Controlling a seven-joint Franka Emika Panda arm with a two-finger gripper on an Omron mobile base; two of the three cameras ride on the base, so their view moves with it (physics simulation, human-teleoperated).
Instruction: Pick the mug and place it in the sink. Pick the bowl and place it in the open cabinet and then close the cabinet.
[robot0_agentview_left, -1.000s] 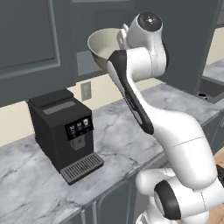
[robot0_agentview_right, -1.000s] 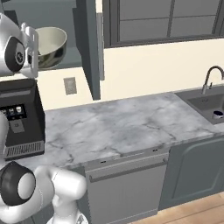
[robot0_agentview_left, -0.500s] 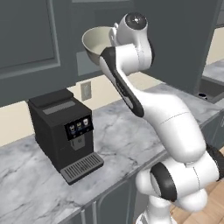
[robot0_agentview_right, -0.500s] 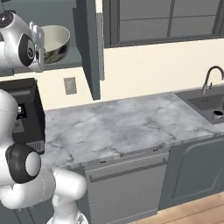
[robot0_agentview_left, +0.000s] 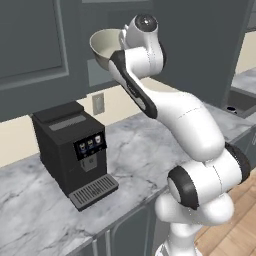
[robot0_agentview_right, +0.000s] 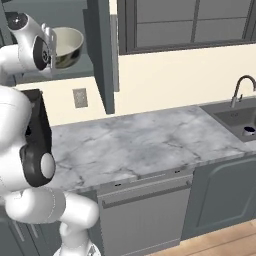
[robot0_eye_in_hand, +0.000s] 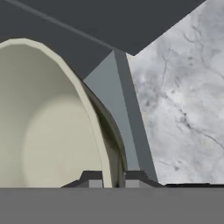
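Step in hand, by judgement: second half of the task, carrying the bowl into the wall cabinet. The small silvery mug with dark inside (robot0_agentview_right: 248, 131) already lies in the dark grey recessed sink (robot0_agentview_right: 235, 118) under the curved metal faucet (robot0_agentview_right: 241, 88), so that part looks done. The wide, rounded pale olive-beige bowl with cream inside (robot0_agentview_right: 66, 46) is held high at the mouth of the dark slate-grey upper cabinet (robot0_agentview_left: 45, 45), above the pale grey interior shelf (robot0_agentview_right: 60, 71); whether its base touches the shelf cannot be told. In the hand view the two-finger gripper (robot0_eye_in_hand: 113, 178) has its dark fingertips (robot0_eye_in_hand: 92, 177) drawn narrow and pinching the bowl's rim wall, one tip inside, one outside. Next move, judged: carry the bowl deeper over the shelf, lower it until seated, open the fingers, withdraw the hand clear, then swing the cabinet door (robot0_agentview_right: 102, 55) shut. The door stands open edge-on just beside the bowl in the right base view, so it bounds the opening on that side. A black boxy coffee machine with a drip grille (robot0_agentview_left: 72, 152) sits on the grey-veined marble counter (robot0_agentview_right: 150, 142) below the cabinet, near a wall outlet (robot0_agentview_right: 79, 98); a low retreat could meet it.
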